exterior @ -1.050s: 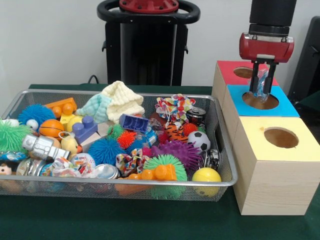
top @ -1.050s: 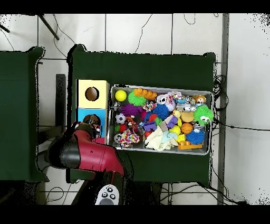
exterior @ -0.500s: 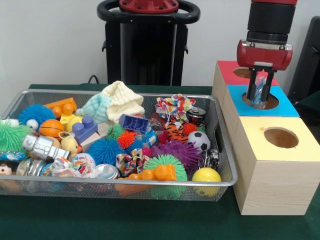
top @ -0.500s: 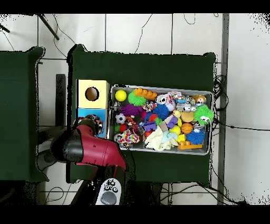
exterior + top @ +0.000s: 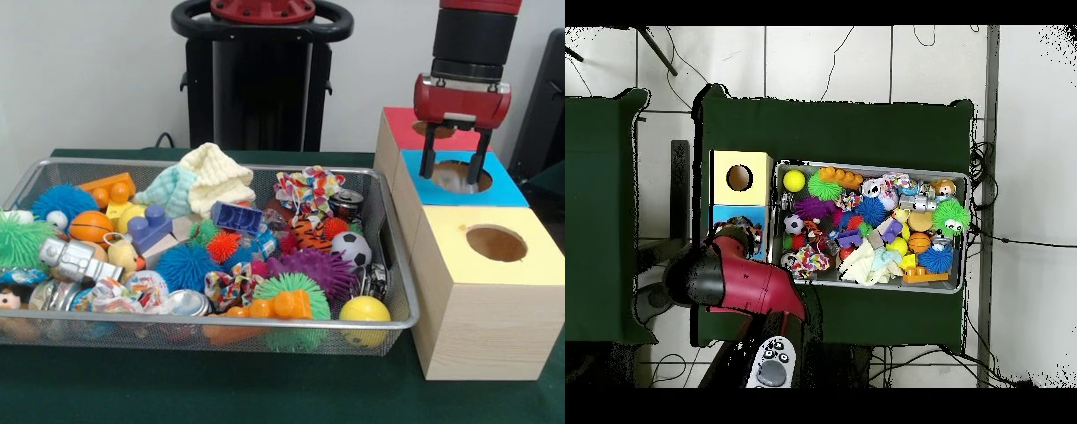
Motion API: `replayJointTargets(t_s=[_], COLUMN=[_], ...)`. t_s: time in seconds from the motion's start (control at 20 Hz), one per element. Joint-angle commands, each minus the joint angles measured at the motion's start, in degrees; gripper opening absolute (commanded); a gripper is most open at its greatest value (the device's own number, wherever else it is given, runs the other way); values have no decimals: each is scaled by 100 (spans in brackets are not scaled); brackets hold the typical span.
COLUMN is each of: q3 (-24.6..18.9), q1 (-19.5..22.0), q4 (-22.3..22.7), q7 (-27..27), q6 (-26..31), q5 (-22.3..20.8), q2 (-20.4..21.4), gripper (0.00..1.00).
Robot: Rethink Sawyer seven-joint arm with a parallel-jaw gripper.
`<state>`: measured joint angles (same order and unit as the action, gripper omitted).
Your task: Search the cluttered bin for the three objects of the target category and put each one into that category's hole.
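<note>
My gripper (image 5: 454,173) hangs open just above the round hole (image 5: 465,182) in the blue-topped box (image 5: 505,188), with nothing between its fingers (image 5: 427,163). The wire bin (image 5: 221,323) on the left is heaped with toys: spiky balls (image 5: 184,263), plastic blocks (image 5: 235,215), a soccer ball (image 5: 356,247), crushed cans (image 5: 346,202) and knitted cloth (image 5: 214,177). In the overhead view the red arm (image 5: 735,285) covers most of the blue box (image 5: 722,214), beside the bin (image 5: 875,166).
Three wooden boxes stand in a row right of the bin: red-topped (image 5: 402,124) at the back, blue in the middle, yellow-topped (image 5: 534,261) nearest with its own hole (image 5: 496,242). The yellow box (image 5: 725,162) also shows from overhead. Green cloth (image 5: 177,389) covers the table.
A second ago my gripper was shut on a clear crinkled item low over the blue hole. It has since sunk a little and opened; the item is gone from view.
</note>
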<state>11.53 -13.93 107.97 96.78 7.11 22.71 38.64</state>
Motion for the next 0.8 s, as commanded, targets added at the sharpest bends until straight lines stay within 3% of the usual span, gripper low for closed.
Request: replayJointTargets(t_s=[0.05,0.4,0.55,0.7,0.8], q3=[-73,37,-105,105,-18], q1=[24,-58,190,392,673], q4=[-344,-434,-384,-652,-695], q7=[1314,1366,1266,884,606], q6=[570,711,725,1182,1289], q5=[268,309,279,20,-119], q2=[-200,-243,-136,-6,72], gripper=[100,100,100,100,100])
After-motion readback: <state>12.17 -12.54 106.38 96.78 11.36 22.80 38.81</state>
